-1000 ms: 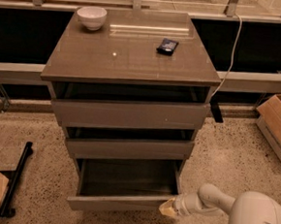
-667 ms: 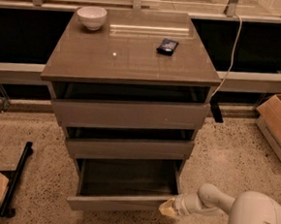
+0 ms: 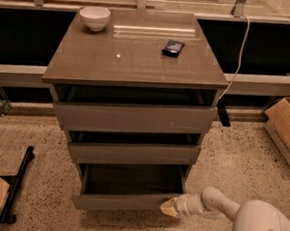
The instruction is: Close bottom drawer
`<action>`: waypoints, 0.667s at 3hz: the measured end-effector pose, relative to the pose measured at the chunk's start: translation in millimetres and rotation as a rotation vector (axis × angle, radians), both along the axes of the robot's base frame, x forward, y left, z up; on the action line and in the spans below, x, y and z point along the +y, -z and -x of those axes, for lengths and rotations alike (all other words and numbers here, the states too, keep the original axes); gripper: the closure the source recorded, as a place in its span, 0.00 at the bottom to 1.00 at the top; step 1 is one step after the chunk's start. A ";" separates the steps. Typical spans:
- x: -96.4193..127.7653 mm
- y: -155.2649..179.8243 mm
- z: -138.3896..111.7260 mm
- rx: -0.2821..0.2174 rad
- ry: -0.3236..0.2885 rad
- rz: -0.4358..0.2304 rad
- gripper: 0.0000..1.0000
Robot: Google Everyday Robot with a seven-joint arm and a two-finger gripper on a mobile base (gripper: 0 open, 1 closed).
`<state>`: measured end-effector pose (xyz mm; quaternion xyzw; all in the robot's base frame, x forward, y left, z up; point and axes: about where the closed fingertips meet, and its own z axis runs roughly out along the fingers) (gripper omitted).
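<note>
Bottom drawer point(image 3: 123, 202): lowest and narrowest of the cabinet's three, pulled out furthest towards me. Its plain grey-brown front sits low near the floor, and the dark box inside is open to view from above.
Gripper point(image 3: 170, 207): low down at the right end of that drawer's front, its tan tip touching or just beside the front's corner. It is clenched shut, and it grasps nothing that I can see.
Arm point(image 3: 213, 202): white, reaching in from the lower right, with the robot's rounded body behind it.
Middle drawer point(image 3: 132, 152): partly out, less than the one below.
Top drawer point(image 3: 135, 116): widest, also standing a little open.
Cabinet top point(image 3: 134, 56): glossy grey-brown slab.
Bowl point(image 3: 94, 18): white, on the back left corner of the top.
Small dark object point(image 3: 173, 47): flat, lying right of centre on the top.
Cardboard box point(image 3: 287, 129): on the speckled floor, far right.
Black bar point(image 3: 16, 183): lying on the floor to the left.
</note>
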<state>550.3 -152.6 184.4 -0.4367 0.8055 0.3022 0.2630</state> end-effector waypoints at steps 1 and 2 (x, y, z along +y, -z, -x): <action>12.4 3.7 -34.6 -0.069 0.007 0.016 1.00; 19.8 2.7 -72.3 -0.146 0.029 0.028 1.00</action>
